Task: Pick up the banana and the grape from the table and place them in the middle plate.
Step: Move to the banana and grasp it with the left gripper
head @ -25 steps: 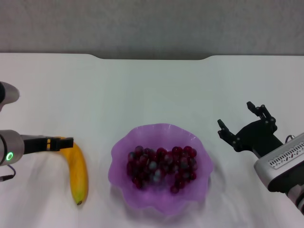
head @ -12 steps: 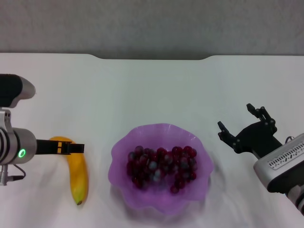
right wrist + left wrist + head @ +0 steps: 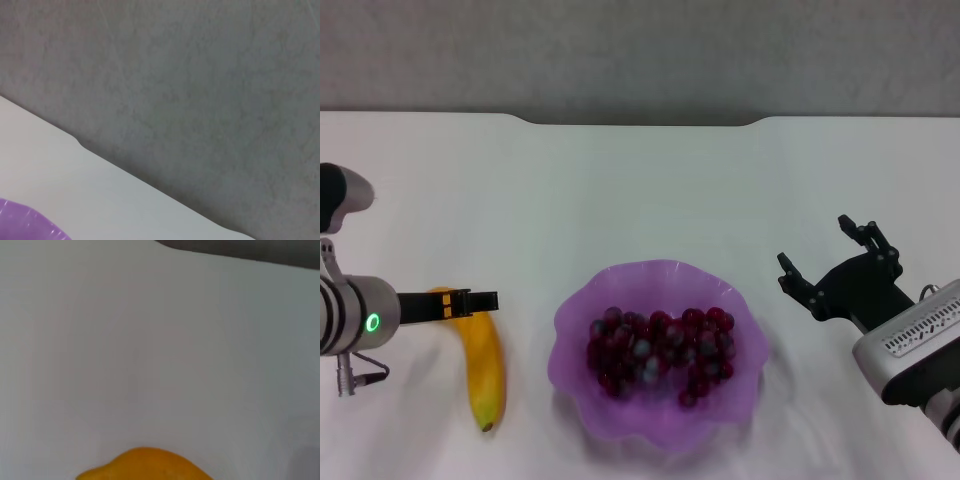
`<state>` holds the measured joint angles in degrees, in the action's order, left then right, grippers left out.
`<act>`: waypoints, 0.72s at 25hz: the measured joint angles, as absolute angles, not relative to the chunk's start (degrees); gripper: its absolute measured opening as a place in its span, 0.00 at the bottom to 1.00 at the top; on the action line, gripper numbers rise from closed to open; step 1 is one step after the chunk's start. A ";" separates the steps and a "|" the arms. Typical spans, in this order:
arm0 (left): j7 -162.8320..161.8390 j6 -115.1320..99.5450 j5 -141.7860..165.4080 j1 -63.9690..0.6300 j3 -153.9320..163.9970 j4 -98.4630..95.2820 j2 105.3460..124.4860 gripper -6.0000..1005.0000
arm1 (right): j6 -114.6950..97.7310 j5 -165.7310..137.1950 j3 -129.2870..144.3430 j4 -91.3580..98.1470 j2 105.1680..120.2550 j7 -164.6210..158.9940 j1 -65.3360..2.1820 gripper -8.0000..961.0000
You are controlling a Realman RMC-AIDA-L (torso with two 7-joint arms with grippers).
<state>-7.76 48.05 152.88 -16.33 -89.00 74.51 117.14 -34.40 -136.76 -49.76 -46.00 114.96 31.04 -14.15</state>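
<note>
On the white table [image 3: 640,190], the middle plate [image 3: 578,318], a translucent purple dish with a wavy rim, sits near the front edge at the centre. The grape [image 3: 660,350] bunch lies inside it, spread across the bowl's floor.

The banana [image 3: 485,365] lies flat on the table at about 9 o'clock from the plate, near it but apart, running front to back with its dark tip toward the near edge. The left pincer [image 3: 470,301] reaches in from the left side and sits over the banana's far end; its dark fingers with an orange band overlap that end in the head view, and whether they are parted or closed cannot be told. The left wrist view shows the banana's rounded yellow top against bare table.

The right pincer [image 3: 830,262] hovers over the table at about 3 o'clock from the plate, clear of it, its black fingers spread apart and holding nothing.
</note>
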 joint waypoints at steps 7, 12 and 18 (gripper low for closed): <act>-13.11 46.43 152.67 -16.15 -88.00 73.62 117.26 0.91 | -34.44 -136.76 -49.75 -45.94 114.96 31.07 -14.15 0.92; -14.48 45.63 152.81 -17.22 -86.27 71.37 117.26 0.90 | -34.53 -136.76 -49.74 -45.88 114.96 31.09 -14.01 0.92; -15.14 42.42 153.08 -17.38 -86.14 68.94 117.25 0.89 | -34.59 -136.76 -49.88 -45.90 114.96 31.11 -13.81 0.92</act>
<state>-15.14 42.42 153.08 -17.38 -86.14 68.94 117.25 -34.59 -136.76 -49.88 -45.90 114.96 31.11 -13.81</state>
